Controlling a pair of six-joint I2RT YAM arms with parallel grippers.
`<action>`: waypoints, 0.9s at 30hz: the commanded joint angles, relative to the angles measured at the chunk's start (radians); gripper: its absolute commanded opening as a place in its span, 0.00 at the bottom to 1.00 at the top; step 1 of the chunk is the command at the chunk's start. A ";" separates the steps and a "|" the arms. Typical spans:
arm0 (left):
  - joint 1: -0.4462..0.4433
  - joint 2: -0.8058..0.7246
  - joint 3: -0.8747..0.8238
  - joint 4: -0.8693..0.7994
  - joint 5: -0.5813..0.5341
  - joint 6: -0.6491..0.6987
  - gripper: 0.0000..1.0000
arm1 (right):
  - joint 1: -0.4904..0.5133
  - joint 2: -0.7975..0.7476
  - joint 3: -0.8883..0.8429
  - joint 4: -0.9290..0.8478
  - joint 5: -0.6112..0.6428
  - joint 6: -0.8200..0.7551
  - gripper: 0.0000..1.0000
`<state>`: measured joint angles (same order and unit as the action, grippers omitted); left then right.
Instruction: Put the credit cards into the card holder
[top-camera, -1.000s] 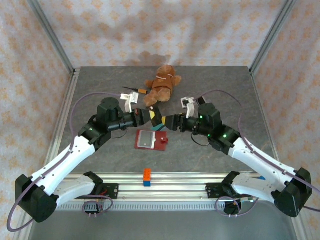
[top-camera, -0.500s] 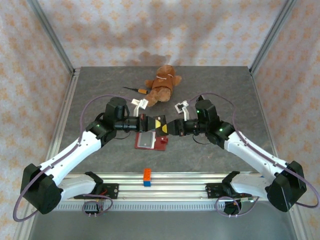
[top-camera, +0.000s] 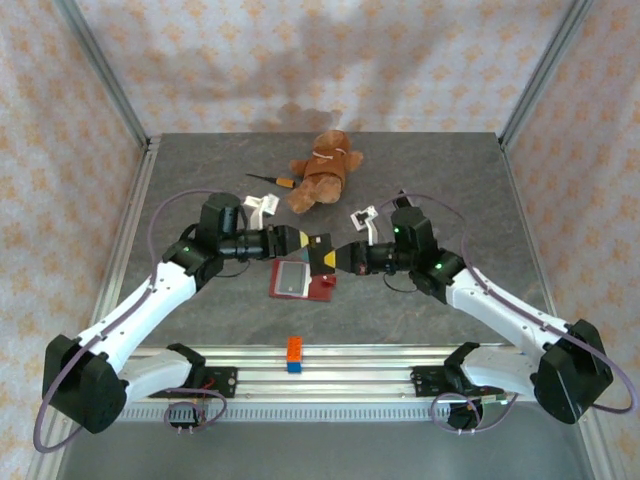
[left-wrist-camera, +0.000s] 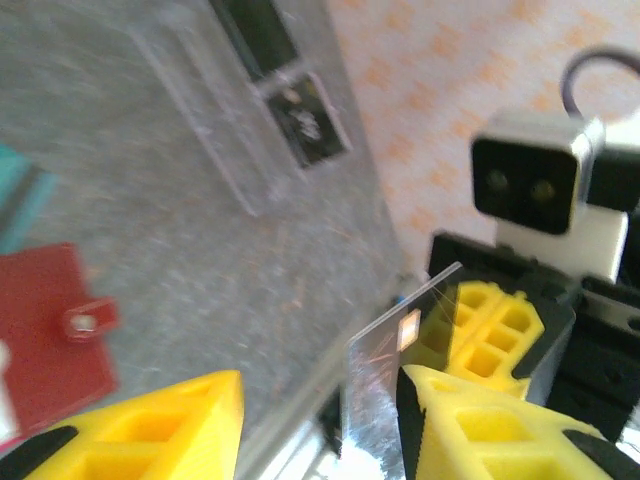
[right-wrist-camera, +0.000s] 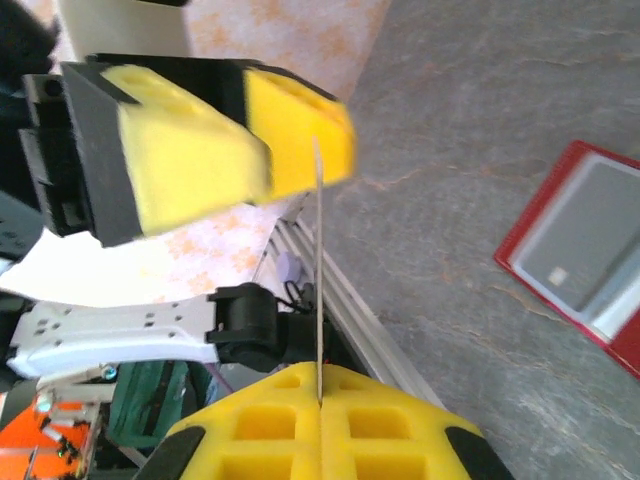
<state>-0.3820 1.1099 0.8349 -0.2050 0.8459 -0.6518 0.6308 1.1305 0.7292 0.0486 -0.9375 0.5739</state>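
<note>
From the top external view, the right fingers (top-camera: 340, 258) are pinched shut on a credit card (top-camera: 322, 256), held off the worktop (top-camera: 430, 190). The card reaches from them toward the left fingers (top-camera: 298, 240), which stand parted about its far end. The dark red card holder (top-camera: 318, 291) lies open just on the near side of both sets of fingertips. Half a second ago the left fingers were closed on the card and the right ones were only closing. The holder has not moved.

In the left wrist view, the left fingers (left-wrist-camera: 190, 425) gape. The card (left-wrist-camera: 372, 400) stands on edge between them, just beside one finger; I cannot tell if they touch. Beyond the tips, the right fingers (left-wrist-camera: 490, 335) clamp its other end. The holder (left-wrist-camera: 45, 340) lies off to the left.

From the right wrist, the right fingers (right-wrist-camera: 270, 430) are closed on the card (right-wrist-camera: 318, 270). It shows edge-on as a thin line running straight out from the fingertips, its long axis seemingly along them, and ends beside the left fingers (right-wrist-camera: 200, 150). The holder (right-wrist-camera: 590, 240) lies open to the right.
</note>
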 joint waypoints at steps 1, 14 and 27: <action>0.025 -0.022 -0.019 -0.173 -0.211 0.125 0.47 | 0.017 0.027 -0.054 0.075 0.144 0.091 0.00; 0.025 0.232 -0.121 -0.210 -0.410 0.221 0.35 | 0.056 0.418 -0.052 0.249 0.122 0.153 0.00; 0.025 0.386 -0.120 -0.151 -0.404 0.243 0.25 | 0.021 0.603 -0.005 0.361 0.027 0.210 0.00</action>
<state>-0.3614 1.4734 0.7101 -0.3714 0.4633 -0.4351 0.6586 1.7092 0.7048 0.3450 -0.8753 0.7605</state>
